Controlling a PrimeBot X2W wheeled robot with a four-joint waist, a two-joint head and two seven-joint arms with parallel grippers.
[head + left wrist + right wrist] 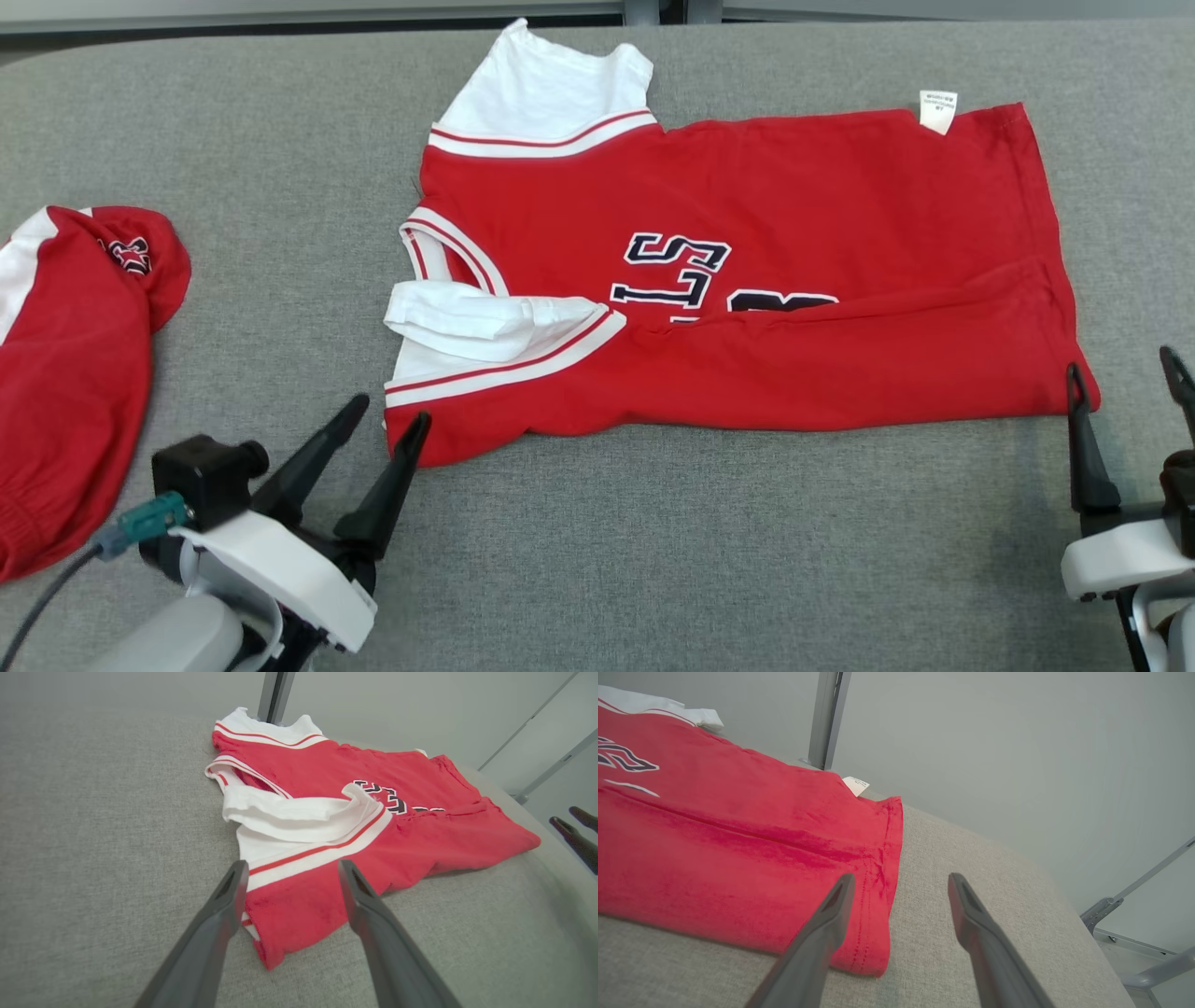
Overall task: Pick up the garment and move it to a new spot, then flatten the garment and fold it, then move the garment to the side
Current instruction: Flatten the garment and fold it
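The garment (794, 233) is a red jersey with white sleeves and dark lettering, lying sideways on the grey table (653, 541). Its near long edge is folded up over part of the lettering. My left gripper (390, 411) stands open at the jersey's near left corner, its fingers straddling the red and white hem (289, 905) with nothing pinched. At the near right corner my right gripper (1120, 362) is open too. In the right wrist view its left finger (831, 924) lies over the stitched hem of the garment (714, 835), while the other finger is over bare table.
A second red and white garment (65, 373) lies bunched at the table's left edge. A white care label (937, 110) sticks out at the jersey's far right corner. The table's right edge and metal frame legs (1134, 896) are close to my right gripper.
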